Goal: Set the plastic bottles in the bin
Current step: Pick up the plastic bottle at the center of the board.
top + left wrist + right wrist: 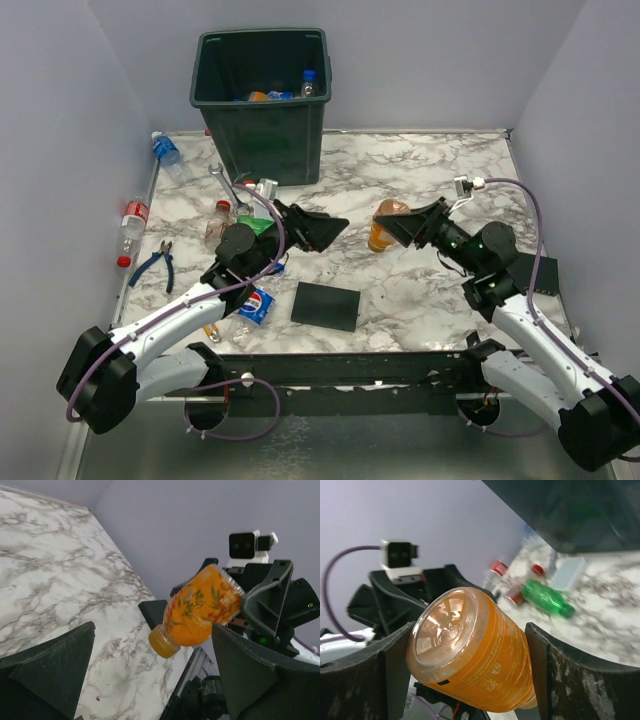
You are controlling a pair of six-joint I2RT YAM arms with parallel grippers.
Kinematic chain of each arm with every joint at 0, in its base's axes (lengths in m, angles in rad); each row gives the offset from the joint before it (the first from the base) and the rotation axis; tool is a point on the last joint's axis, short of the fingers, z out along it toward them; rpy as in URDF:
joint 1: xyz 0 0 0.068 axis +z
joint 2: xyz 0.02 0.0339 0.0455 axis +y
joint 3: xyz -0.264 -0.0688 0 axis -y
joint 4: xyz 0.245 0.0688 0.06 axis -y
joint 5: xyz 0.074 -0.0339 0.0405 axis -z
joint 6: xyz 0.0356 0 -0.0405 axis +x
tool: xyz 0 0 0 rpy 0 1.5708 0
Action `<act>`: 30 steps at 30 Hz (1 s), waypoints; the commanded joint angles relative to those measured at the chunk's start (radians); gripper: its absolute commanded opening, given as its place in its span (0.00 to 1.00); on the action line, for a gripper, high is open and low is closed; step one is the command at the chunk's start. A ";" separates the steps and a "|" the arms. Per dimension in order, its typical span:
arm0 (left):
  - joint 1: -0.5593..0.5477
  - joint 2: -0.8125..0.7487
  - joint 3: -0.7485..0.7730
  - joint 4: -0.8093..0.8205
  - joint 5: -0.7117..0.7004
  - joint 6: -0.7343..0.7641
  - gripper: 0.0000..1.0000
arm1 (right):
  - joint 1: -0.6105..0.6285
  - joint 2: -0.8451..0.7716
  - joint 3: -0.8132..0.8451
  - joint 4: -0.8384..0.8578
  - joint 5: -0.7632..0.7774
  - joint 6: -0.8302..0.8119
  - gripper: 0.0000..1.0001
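Spreading across the overhead frame, a white marble-patterned table (420, 170) with grey veins sits boxed by plain lilac-grey walls (80, 80) on three sides. A thin metal strip edges the tabletop. The bin (262, 120), dark green, square, rimmed and tapering downward, stands at upper centre against the far wall, with several bottles (310, 83) already showing inside. Bare marble fills the upper right of the frame, while clutter crowds the left side: a red-labelled bottle (130, 228) and a blue-labelled one (167, 150) along the edge, blue-handled pliers (155, 265), a metal wrench (225, 182) and a Pepsi bottle (258, 305). A flat black square plate (326, 305) lies at lower centre.

Right of centre, the right gripper (398, 228) clamps an orange bottle (381, 232) between its coarse matte-black fingers (590, 680), clear of the bin. The left wrist view shows the bottle tilted, its yellowish cap end lowest, a leaf print on its glossy label. The left gripper (320, 228) faces it at centre frame, jaws spread wide and holding nothing.
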 commanded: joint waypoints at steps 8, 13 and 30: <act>-0.116 0.043 0.020 0.281 0.138 0.104 0.99 | 0.037 0.136 -0.063 0.748 0.009 0.401 0.35; -0.129 0.049 0.038 0.312 0.208 0.207 0.99 | 0.037 0.224 -0.061 0.897 -0.011 0.577 0.34; -0.129 0.093 0.139 0.200 0.395 0.425 0.99 | 0.038 0.294 0.079 0.753 -0.188 0.663 0.29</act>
